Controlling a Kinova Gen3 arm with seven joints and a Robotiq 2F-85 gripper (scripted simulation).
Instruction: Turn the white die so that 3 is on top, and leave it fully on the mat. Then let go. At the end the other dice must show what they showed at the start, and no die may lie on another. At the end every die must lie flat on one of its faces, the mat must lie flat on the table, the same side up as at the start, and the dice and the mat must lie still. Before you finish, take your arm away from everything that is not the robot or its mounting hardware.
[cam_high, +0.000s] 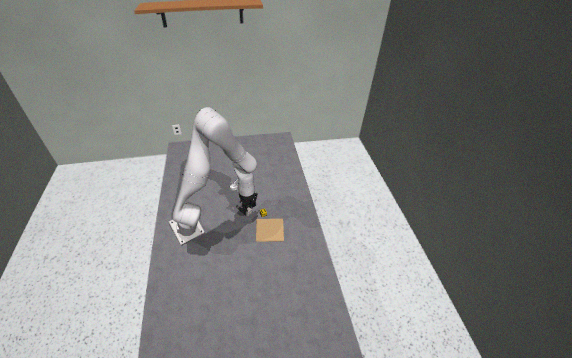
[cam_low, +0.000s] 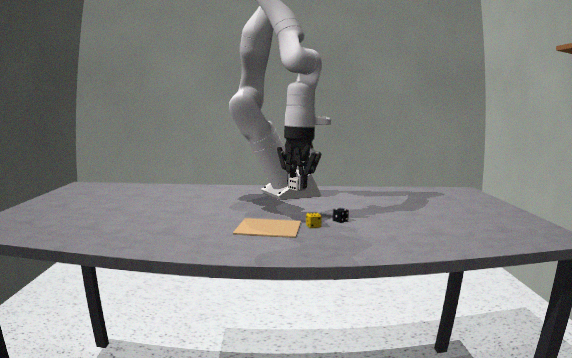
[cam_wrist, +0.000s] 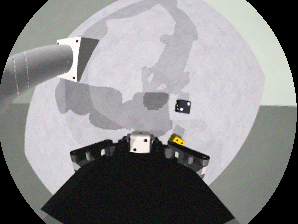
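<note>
The tool (cam_low: 298, 176) pinches the white die (cam_low: 294, 182) above the bench (cam_low: 150, 210) (the mat (cam_low: 267, 227) carries no dice).
</note>
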